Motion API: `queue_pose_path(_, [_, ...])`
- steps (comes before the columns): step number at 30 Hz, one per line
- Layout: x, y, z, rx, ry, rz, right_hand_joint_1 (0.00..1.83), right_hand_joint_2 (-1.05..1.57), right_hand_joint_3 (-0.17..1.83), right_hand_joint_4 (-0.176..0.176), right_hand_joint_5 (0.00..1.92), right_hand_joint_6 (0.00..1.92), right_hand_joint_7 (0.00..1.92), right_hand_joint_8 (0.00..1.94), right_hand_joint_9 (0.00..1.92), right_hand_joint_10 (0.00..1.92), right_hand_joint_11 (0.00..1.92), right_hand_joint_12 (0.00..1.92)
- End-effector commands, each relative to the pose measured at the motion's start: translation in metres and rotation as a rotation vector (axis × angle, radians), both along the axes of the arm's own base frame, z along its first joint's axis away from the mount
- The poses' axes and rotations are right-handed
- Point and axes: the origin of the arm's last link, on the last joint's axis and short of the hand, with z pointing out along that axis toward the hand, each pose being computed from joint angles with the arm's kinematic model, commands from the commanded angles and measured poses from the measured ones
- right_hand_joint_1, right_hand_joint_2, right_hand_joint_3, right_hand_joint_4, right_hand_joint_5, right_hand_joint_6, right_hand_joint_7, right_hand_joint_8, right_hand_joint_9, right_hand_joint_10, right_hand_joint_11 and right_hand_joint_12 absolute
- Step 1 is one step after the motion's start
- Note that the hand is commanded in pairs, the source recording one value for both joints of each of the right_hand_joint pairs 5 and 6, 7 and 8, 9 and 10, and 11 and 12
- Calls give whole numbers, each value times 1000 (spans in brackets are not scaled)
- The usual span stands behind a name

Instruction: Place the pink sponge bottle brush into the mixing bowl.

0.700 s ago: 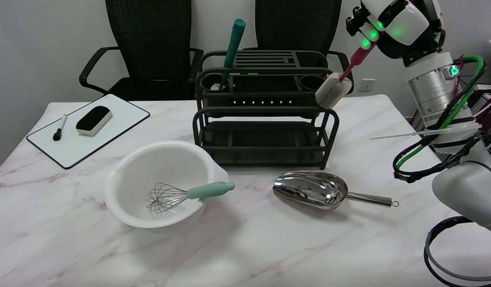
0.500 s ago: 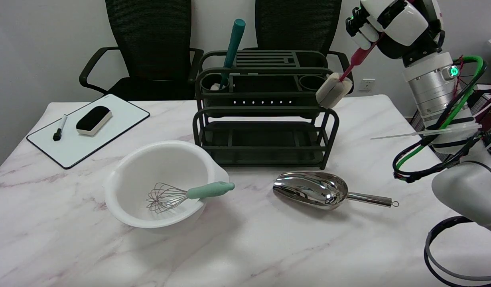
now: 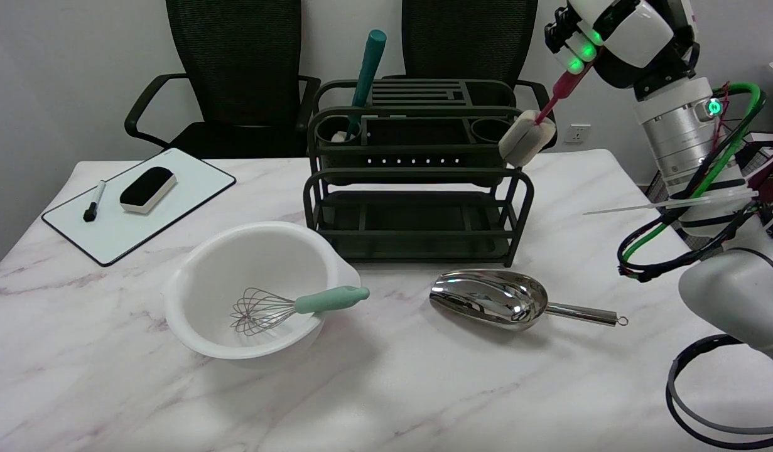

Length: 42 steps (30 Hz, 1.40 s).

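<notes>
My fingers [image 3: 578,50] clamped on the pink brush [image 3: 537,125] handle, sponge head hanging below-left of them beside the rack [image 3: 417,176] corner; lift clear of the rack, then carry down-left to the mixing bowl [image 3: 254,289], minding the whisk [image 3: 286,307] already inside.

No readable text, label, brand, number or sign shows anywhere in this view (the whiteboard [image 3: 166,204] left of the rack [image 3: 417,176] carries no writing either).
</notes>
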Motion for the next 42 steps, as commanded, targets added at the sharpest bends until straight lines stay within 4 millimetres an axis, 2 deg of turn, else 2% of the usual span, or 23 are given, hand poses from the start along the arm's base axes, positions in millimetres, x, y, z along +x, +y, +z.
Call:
queue_pose_path(1, [9, -6, -7, 35, -25, -26, 1016, 1015, 815, 0, 1920, 1920, 1920, 1920, 1920, 1920, 1826, 1826])
queue_pose_path(8, [12, -14, -20, 109, -79, -31, 1002, 1039, 820, 0, 1920, 1920, 1920, 1920, 1920, 1920, 1824, 1824])
queue_pose_path(16, [20, -25, -57, 289, -188, 7, 976, 1058, 832, 0, 1920, 1920, 1920, 1920, 1920, 1920, 1798, 1798])
queue_pose_path(23, [28, -27, -66, 317, -180, 28, 978, 1060, 815, 0, 1920, 1920, 1920, 1920, 1920, 1920, 1801, 1801])
queue_pose_path(29, [17, -29, -86, 380, -192, 2, 906, 1181, 845, 0, 1920, 1920, 1920, 1920, 1920, 1920, 1774, 1774])
queue_pose_path(35, [-14, -30, -102, 420, -261, -99, 900, 1154, 880, 0, 1920, 1920, 1920, 1920, 1920, 1920, 1770, 1770])
queue_pose_path(38, [-21, -29, -107, 425, -288, -113, 898, 1156, 878, 0, 1920, 1920, 1920, 1920, 1920, 1920, 1772, 1772])
queue_pose_path(39, [7, 8, -153, 710, -414, -71, 896, 1157, 875, 0, 1920, 1920, 1920, 1920, 1920, 1920, 1775, 1775])
queue_pose_path(40, [-16, -21, -121, 494, -317, -106, 899, 1161, 872, 0, 1920, 1920, 1920, 1920, 1920, 1920, 1775, 1775])
queue_pose_path(41, [-24, -29, -113, 439, -291, -124, 898, 1163, 870, 0, 1920, 1920, 1920, 1920, 1920, 1920, 1775, 1775])
queue_pose_path(42, [-25, -29, -116, 446, -289, -131, 895, 1170, 865, 0, 1920, 1920, 1920, 1920, 1920, 1920, 1775, 1775])
